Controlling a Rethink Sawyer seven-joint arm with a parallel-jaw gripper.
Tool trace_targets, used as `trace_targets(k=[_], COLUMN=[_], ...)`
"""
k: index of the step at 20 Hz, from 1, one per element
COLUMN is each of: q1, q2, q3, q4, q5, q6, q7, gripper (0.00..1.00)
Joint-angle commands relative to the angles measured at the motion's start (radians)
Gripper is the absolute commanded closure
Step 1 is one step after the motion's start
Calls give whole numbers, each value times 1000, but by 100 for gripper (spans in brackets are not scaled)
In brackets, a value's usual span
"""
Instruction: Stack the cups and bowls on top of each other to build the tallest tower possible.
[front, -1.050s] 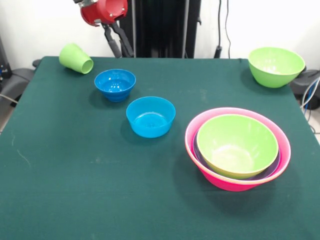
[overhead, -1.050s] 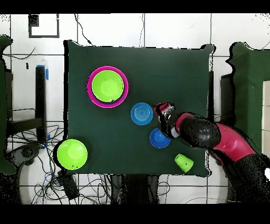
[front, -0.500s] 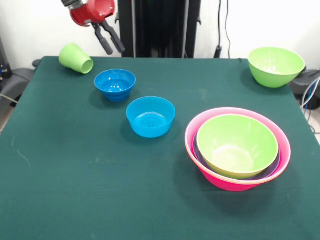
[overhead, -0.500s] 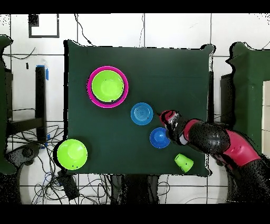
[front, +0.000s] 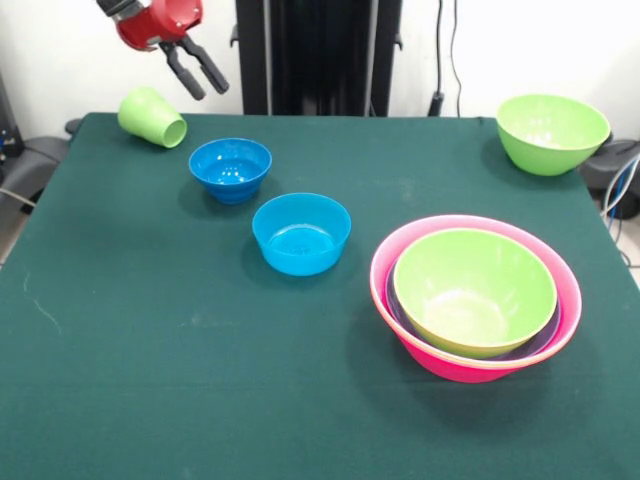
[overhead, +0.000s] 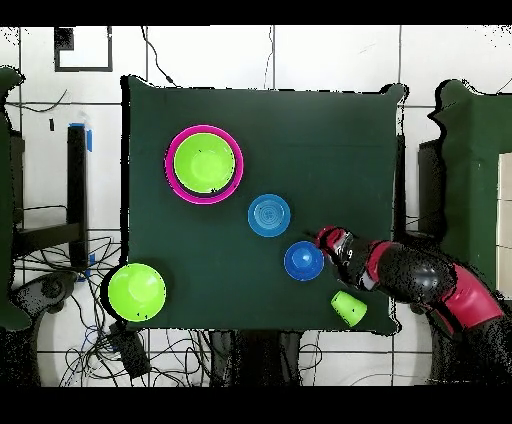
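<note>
Front view. Surface (front: 150, 400): dark green cloth. Light-green cup (front: 151, 116): lying on its side at the far left corner, long axis roughly level, open mouth turned toward the right and slightly toward the camera. Pincer (front: 197, 73): in the air just above and to the right of that cup, fingers spread and pointing down-right, nothing between them; arm cut off by the top edge. Two small blue bowls, both upright: one (front: 230, 168) just right of the cup, the other (front: 301, 232) nearer centre. Tower (front: 475, 296): right of centre, a green bowl nested in a big pink bowl, a purple rim showing between them; further contents hidden. Lone green bowl (front: 552, 131): upright, far right corner.

Overhead view. Cup (overhead: 349, 308): near the bottom edge, mouth toward lower right. Pincer (overhead: 324, 238): beside the nearer blue bowl (overhead: 303, 261), fingers hard to make out. Second blue bowl (overhead: 269, 215). Tower (overhead: 205, 164). Lone green bowl (overhead: 136, 291).
</note>
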Motion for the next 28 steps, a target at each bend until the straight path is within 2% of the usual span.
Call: trace_targets(k=[1, 28], q1=[-7, -99], q2=[85, 257], q3=[30, -48], q4=[-54, -264], q5=[-73, -167], q6=[167, 334], q7=[-360, -638], gripper=[0, 0])
